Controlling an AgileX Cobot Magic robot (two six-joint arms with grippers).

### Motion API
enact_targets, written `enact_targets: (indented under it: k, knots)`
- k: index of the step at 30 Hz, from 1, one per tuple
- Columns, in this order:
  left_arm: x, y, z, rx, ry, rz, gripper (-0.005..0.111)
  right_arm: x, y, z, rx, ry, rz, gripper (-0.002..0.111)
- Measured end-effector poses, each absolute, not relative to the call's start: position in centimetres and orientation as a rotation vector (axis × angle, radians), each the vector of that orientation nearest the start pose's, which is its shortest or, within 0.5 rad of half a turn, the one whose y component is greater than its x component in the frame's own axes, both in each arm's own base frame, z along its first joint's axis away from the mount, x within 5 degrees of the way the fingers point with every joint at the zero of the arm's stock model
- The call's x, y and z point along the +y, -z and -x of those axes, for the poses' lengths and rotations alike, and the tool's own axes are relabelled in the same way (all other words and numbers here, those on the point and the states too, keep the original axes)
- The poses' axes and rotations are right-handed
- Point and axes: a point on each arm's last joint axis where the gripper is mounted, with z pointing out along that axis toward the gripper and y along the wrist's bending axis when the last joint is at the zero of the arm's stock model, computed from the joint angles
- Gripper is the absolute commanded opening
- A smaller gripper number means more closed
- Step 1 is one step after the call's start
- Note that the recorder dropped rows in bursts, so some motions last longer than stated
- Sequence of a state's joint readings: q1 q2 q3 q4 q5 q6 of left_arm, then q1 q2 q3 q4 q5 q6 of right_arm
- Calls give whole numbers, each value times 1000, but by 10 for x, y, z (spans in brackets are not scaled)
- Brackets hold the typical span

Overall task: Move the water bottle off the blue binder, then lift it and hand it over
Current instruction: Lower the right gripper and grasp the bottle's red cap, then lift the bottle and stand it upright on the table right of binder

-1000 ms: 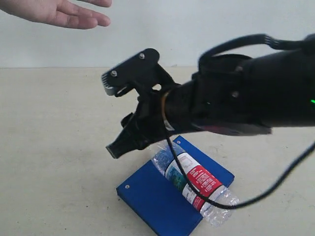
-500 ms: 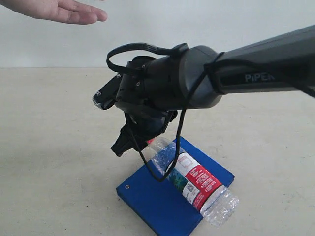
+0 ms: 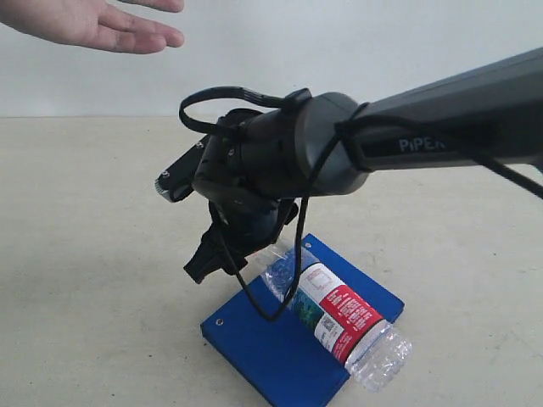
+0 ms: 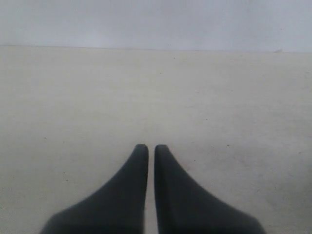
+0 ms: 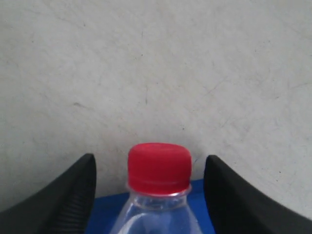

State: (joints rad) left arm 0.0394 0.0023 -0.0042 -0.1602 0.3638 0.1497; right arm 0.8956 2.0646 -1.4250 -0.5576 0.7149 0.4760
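The water bottle (image 3: pixel 344 314) lies on its side across the blue binder (image 3: pixel 263 348), its base sticking out past the binder's near right edge. My right gripper (image 3: pixel 181 227) hangs just above the bottle's cap end. It is open. In the right wrist view the red cap (image 5: pixel 159 168) sits between the two spread black fingers (image 5: pixel 73 195), touching neither, with the blue binder (image 5: pixel 109 209) underneath. My left gripper (image 4: pixel 151 146) is shut over bare table with nothing in it. It does not show in the exterior view.
An open human hand (image 3: pixel 102 21) is held out palm up at the top left, above the table. The right arm (image 3: pixel 424 140) and its looping black cable (image 3: pixel 280 309) cross over the binder. The pale table (image 3: pixel 85 297) surrounds the binder.
The right wrist has turned and swung left over the bottle's cap end, then sunk well down. The bottle and binder have not moved. The hand stays held out.
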Motion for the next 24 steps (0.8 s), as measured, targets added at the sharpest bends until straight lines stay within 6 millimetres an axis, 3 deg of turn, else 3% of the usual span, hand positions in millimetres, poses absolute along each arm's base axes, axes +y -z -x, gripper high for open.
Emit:
enact_targets:
  k: [3, 9, 18, 24]
  knots:
    - [-3, -182, -53, 1841, 25, -3, 4, 309, -158, -293, 2451, 195, 1004, 43]
    - [-3, -182, -53, 1841, 25, -3, 4, 298, -157, -301, 2503, 224, 951, 0]
    - [-3, -182, -53, 1841, 25, -3, 4, 283, -166, -316, 2423, 384, 865, 0]
    - [-3, -182, -53, 1841, 25, -3, 4, 254, -214, -345, 2204, 454, 557, 0]
